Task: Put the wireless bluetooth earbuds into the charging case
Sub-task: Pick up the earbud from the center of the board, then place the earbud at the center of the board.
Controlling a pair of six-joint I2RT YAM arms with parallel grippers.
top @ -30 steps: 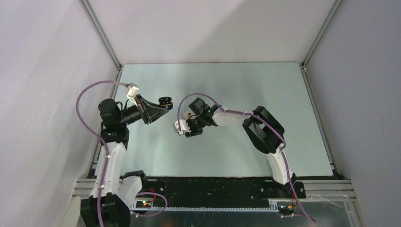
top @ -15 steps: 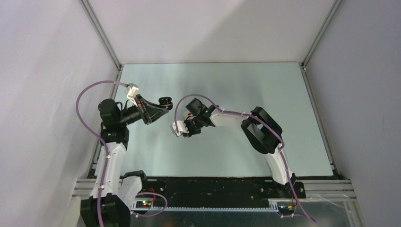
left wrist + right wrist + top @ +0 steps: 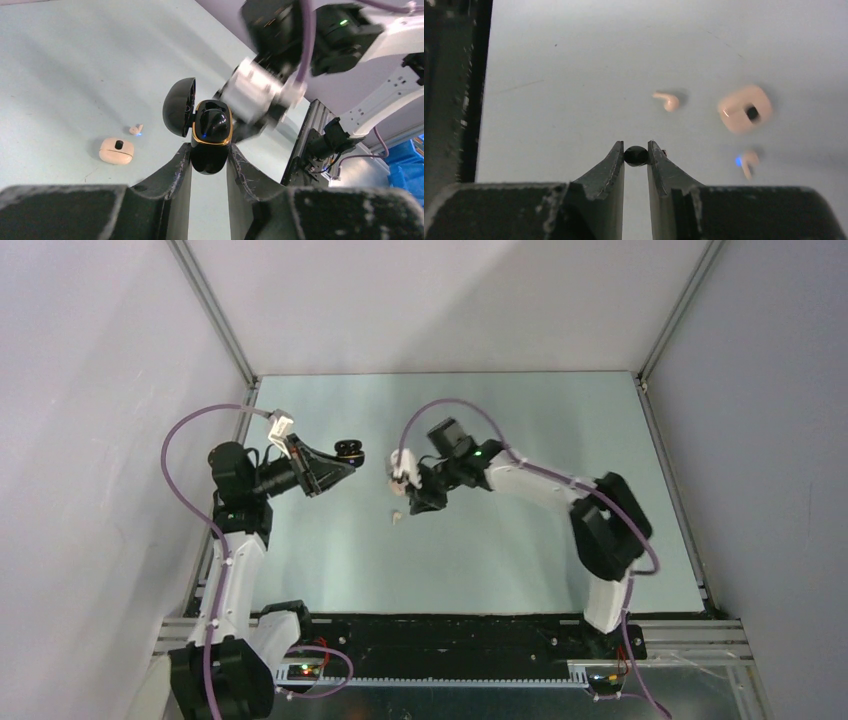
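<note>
The right arm is stretched out further than half a second ago. Its elbow, then already over on the table's right side, now sits a little further to the right. The right gripper [image 3: 636,153] has travelled away from the bases and now sits close to the black charging case [image 3: 212,131]. Where it was, the top view now shows a small beige spot on the table. The left arm is placed almost as before.

The left gripper [image 3: 209,150] is clamped on the lower half of the black charging case and holds it above the table. Its lid [image 3: 178,106] is swung open to the side, a gold rim rings the opening, and a tiny blue light glows inside. The right gripper's jaws are closed on a small black bud [image 3: 636,155], pinched at the very tips. On the table lies the beige case [image 3: 745,108], with a dark square on top. Two beige earbuds [image 3: 667,100] lie near it, apart from each other, one showing a blue light.

The table [image 3: 480,560] is a pale blue-green matte sheet with faint scuffs. Plain pale grey walls [image 3: 420,300] close it in on three sides, joined by aluminium rails [image 3: 212,310], and purple cables [image 3: 305,35] loop off both arms
</note>
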